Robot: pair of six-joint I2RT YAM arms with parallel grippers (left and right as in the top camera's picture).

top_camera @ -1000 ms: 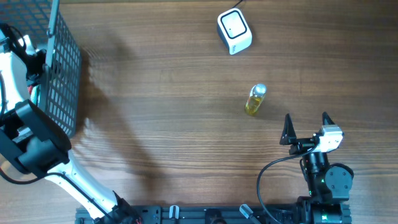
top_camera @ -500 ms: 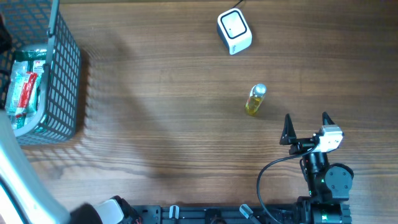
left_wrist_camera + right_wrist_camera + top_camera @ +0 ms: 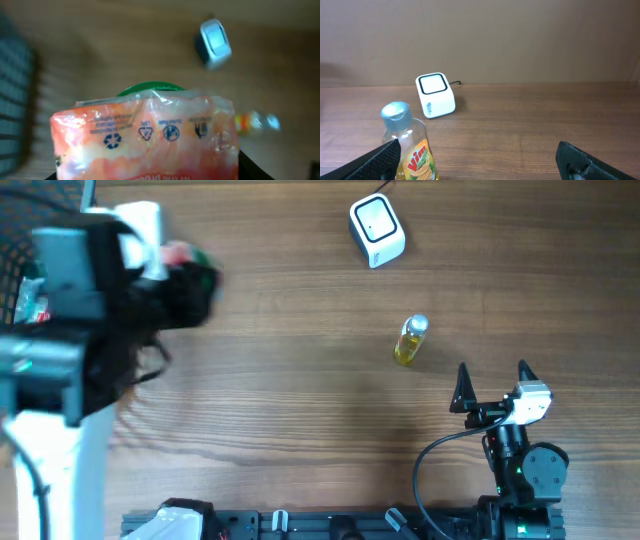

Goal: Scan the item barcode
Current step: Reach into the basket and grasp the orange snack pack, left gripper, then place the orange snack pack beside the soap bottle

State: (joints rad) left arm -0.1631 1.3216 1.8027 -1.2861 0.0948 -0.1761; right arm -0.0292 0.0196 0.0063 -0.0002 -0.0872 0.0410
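— Wooden table [image 3: 300, 410], scanner [image 3: 377, 230] at the far edge. What's being scanned?
— Left gripper [image 3: 190, 280] is clamped on the orange packet [image 3: 145, 137], raised at the left, well apart from the scanner, probably to present its barcode. Right gripper [image 3: 492, 385] idles, fingers spread.

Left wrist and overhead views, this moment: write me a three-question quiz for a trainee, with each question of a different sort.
1. True or false: the right gripper is shut on the bottle.
2. The left gripper holds: A) the bottle, B) an orange packet, C) nothing.
3. In the right wrist view, which white device stands beyond the bottle?

Key: 1 false, it stands open and empty, apart from the bottle. 2 B. 3 the scanner.
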